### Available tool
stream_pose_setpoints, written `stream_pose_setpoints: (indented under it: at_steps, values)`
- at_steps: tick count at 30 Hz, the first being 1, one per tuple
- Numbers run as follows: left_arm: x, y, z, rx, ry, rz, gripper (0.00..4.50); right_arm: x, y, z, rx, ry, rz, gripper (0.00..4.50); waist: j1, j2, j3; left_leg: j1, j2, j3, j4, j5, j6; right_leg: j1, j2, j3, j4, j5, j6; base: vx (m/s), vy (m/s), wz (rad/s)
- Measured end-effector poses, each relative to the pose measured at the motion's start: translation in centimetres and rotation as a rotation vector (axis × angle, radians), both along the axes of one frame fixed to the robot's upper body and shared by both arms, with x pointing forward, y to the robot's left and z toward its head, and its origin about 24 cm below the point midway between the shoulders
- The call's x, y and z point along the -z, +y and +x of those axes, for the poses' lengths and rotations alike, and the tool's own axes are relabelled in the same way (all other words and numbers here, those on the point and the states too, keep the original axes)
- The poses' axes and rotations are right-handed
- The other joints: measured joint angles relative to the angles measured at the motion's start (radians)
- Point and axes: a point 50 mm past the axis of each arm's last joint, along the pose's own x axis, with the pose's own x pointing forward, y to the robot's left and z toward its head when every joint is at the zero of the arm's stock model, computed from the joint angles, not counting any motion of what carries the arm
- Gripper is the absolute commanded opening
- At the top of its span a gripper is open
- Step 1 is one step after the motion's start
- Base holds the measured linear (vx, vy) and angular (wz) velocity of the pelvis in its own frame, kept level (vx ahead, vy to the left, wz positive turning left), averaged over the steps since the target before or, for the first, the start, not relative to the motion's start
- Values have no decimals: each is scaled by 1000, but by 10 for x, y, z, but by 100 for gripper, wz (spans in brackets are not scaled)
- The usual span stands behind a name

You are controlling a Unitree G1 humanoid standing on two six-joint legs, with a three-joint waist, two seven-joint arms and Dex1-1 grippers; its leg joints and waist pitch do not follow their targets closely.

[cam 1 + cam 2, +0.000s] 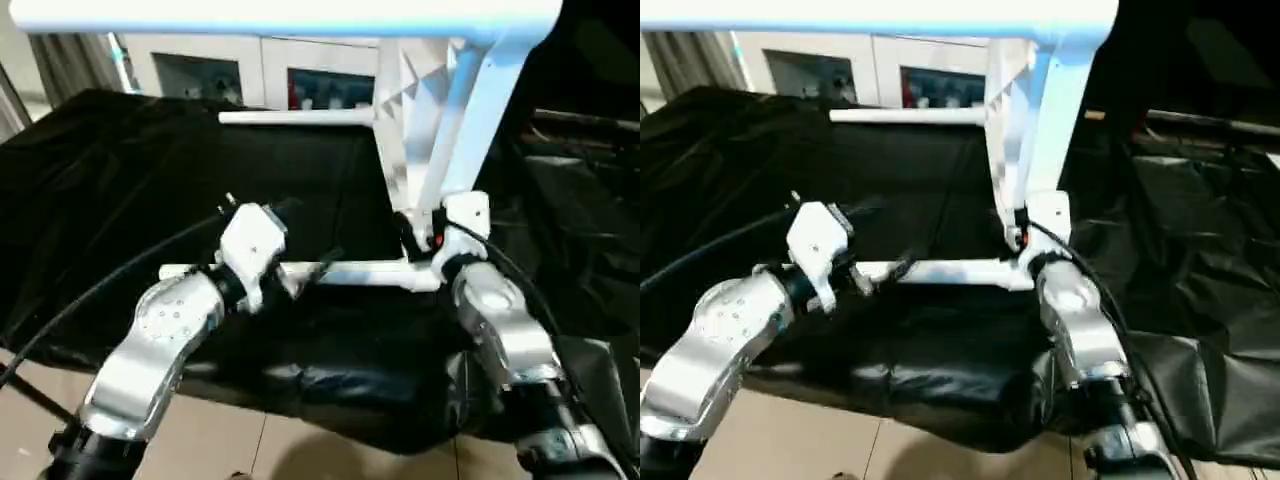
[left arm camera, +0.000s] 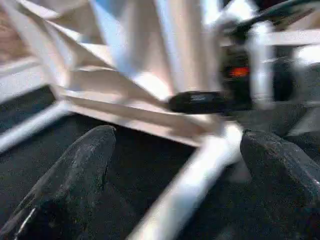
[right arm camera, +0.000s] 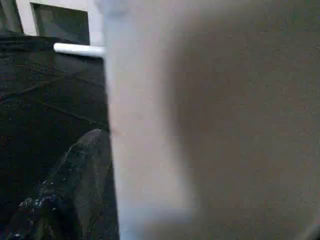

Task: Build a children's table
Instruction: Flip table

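The tabletop (image 1: 420,130) is stood on edge on the black-draped table (image 1: 120,180), legs fitted. The left hand (image 1: 300,280) is spread wide above the near leg (image 1: 370,272). The right hand (image 1: 425,235), at the corner socket, cannot be judged. The leg should be pressed squarely home.

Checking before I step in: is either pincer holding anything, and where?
Left pincer: nothing, open above the lower leg. Right pincer: at the tabletop corner, grip cannot be told.

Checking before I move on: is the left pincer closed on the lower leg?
No: the left pincer's fingers stand wide apart above the lower leg.
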Motion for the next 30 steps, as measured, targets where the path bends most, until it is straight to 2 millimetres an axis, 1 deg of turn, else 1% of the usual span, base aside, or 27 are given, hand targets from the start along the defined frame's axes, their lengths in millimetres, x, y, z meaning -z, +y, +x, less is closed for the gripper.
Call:
stream_pose_setpoints:
  at_steps: [1,3,8,9,12,14,17,19,21,22,23,24,26,28,30]
  values:
    - [1,-1,-1,13,11,-11,450,1,0,0,2,-2,-2,411,1,0,0,0,0,0,0,0,0,0,0,0,0,0,0,0,0,0]
    - [2,-2,-5,44,42,-35,450,2,3,5,2,-6,5,411,-2,0,0,0,0,0,0,0,0,0,0,0,0,0,-1,0,0,0]
    - [1,-5,-7,69,42,-39,450,2,5,10,6,-21,-4,411,-1,-1,1,1,1,0,0,0,0,0,0,0,0,2,-2,0,0,0]
    - [1,-5,-7,71,44,-39,450,3,5,11,6,-24,-1,395,-1,-1,1,1,1,0,0,0,0,0,0,0,0,2,-3,0,0,0]
    - [2,-5,-7,73,52,-36,450,6,4,11,10,-27,13,395,-1,-1,1,1,1,0,0,0,0,0,0,0,0,2,-2,0,0,0]
    - [1,-5,-8,76,55,-37,450,10,3,11,15,-21,18,364,-1,-1,1,1,1,0,0,0,0,0,0,0,0,2,-2,0,0,0]
    - [0,-5,-8,79,51,-38,450,13,1,11,27,-9,21,348,0,-1,1,0,1,0,0,0,0,0,0,0,0,2,-2,0,0,0]
    - [0,-6,-8,79,52,-37,450,13,1,11,29,-15,21,322,0,-1,1,0,1,0,0,0,0,0,0,0,0,2,-2,0,0,0]
    - [0,-6,-8,79,52,-37,450,14,0,12,34,-17,21,311,0,-1,1,0,1,0,0,0,0,0,0,0,0,2,-2,0,0,0]
    - [0,-6,-8,79,52,-38,450,14,0,12,39,-19,23,292,0,-1,1,0,1,0,0,0,0,0,0,0,0,2,-2,0,0,0]
    - [0,-6,-8,79,52,-38,450,14,-1,12,42,-18,23,292,0,-1,1,0,1,0,0,0,0,0,0,0,0,2,-2,0,0,0]
    - [0,-6,-8,79,52,-39,450,15,-1,12,42,-18,22,278,0,-1,1,0,1,0,0,0,0,0,0,0,0,2,-2,0,0,0]
    - [0,-6,-8,79,53,-39,450,15,-2,12,45,-20,14,266,0,-1,1,0,1,0,0,0,0,0,0,0,0,2,-2,0,0,0]
    - [0,-6,-8,79,54,-41,450,15,-2,12,50,-26,12,235,-1,-1,1,0,1,0,0,0,0,0,0,0,0,2,-2,0,0,0]
    - [0,-7,-8,79,54,-43,450,16,-3,12,65,-27,13,224,-1,-1,1,0,1,0,0,0,0,0,0,0,0,2,-2,0,0,0]
